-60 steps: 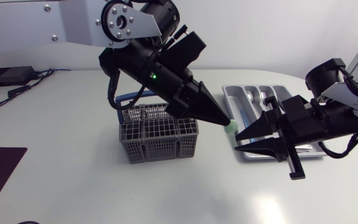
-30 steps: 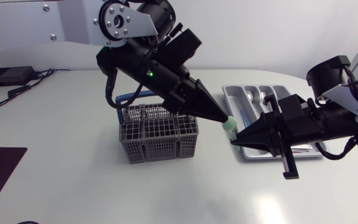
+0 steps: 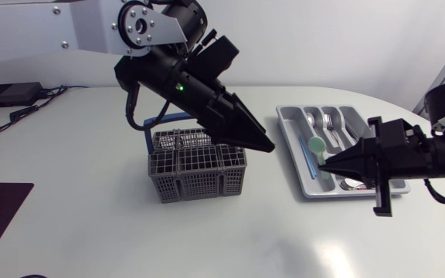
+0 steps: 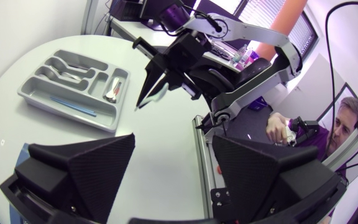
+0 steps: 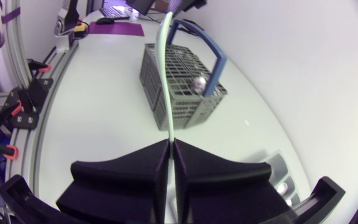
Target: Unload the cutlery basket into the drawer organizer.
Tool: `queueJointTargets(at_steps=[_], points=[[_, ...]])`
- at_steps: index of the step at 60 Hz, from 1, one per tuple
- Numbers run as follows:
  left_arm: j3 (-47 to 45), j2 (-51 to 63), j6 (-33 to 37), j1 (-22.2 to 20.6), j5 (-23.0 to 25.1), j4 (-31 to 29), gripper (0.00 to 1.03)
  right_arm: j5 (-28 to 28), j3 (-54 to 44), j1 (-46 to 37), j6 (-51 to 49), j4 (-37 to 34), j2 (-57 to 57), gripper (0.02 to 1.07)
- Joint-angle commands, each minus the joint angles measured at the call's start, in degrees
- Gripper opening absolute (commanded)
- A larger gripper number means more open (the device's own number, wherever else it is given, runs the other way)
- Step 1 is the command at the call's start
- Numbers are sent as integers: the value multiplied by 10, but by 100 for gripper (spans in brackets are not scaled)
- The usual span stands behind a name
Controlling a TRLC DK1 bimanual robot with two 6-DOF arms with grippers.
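The right claw (image 5: 169, 149) is pinched tight on a pale mint-green utensil (image 5: 165, 74). It is a slim, smooth, gently curved piece, plastic by the look of it, running straight out from between the fingertips. From above, its rounded end (image 3: 316, 144) shows over the long side compartment of the drawer organizer (image 3: 315, 109). I can't make out from here whether it touches the tray or hangs just over it, but it's a spoon.

The organizer is a grey plastic tray on the white worktop (image 3: 91, 216). It has a spoon (image 3: 310, 120) and a fork (image 3: 329, 121) lying in its short slots and a thin blue piece (image 4: 73, 104) in the long one.

The grey mesh cutlery basket (image 3: 199, 166) stands beside it with its blue handle (image 5: 213, 59) upright. Something round and metallic (image 5: 197, 82), perhaps a spoon bowl, shows at its rim.

The left claw (image 4: 173, 180) hangs above the basket's edge nearest the tray, fingers spread wide with nothing in them.
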Motion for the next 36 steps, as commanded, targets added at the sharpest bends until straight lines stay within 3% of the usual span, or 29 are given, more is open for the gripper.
queueJointTargets(at_steps=[1, 10, 22, 36], points=[[12, 11, -16, 11, -9, 2, 99, 13, -14, -55, -67, 2, 29, 8], [1, 11, -45, 19, -62, 32, 99, 47, -21, -141, -154, 15, 53, 8], [-18, 15, -79, 17, -147, 73, 99, 127, -95, -192, -192, 184, 61, 8], [-52, 14, -106, 19, -227, 110, 99, 176, -138, -224, -234, 317, 113, 8]])
